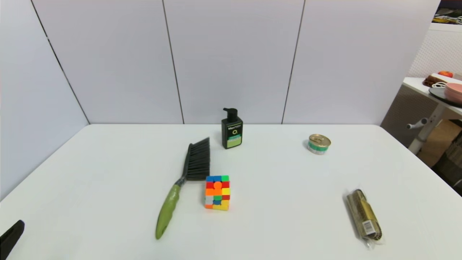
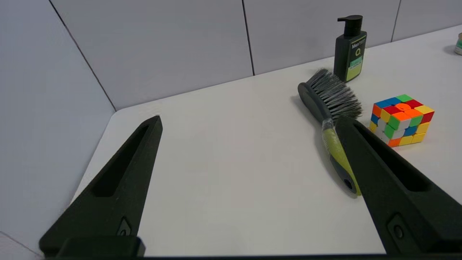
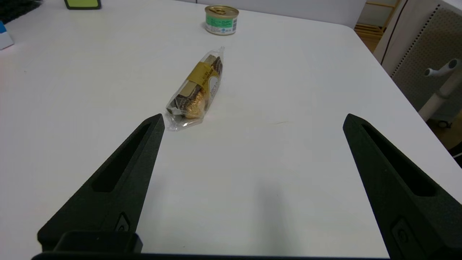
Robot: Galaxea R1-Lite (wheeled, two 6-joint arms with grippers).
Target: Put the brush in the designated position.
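Head view: at the far left edge, low down, the left hand point(image 1: 11, 236) shows only as one black fingertip; its wrist view shows the fingers spread wide with nothing between them, above bare white bench point(image 1: 90, 187). Next comes the long brush with olive-green handle and dark grey bristles point(image 1: 182, 182), lying flat left of centre, handle toward the robot, bristles toward the wall. Its bristles' near end lies just beside the multicoloured puzzle cube point(image 1: 217, 192). Behind stands a black pump bottle with a green label point(image 1: 231, 130). Farther right sit a small gold-lidded tin point(image 1: 319, 144) and a clear-wrapped gold packet point(image 1: 364, 214). The right hand point(image 3: 252, 121), seen only in its wrist view, is also spread and empty, near the packet.
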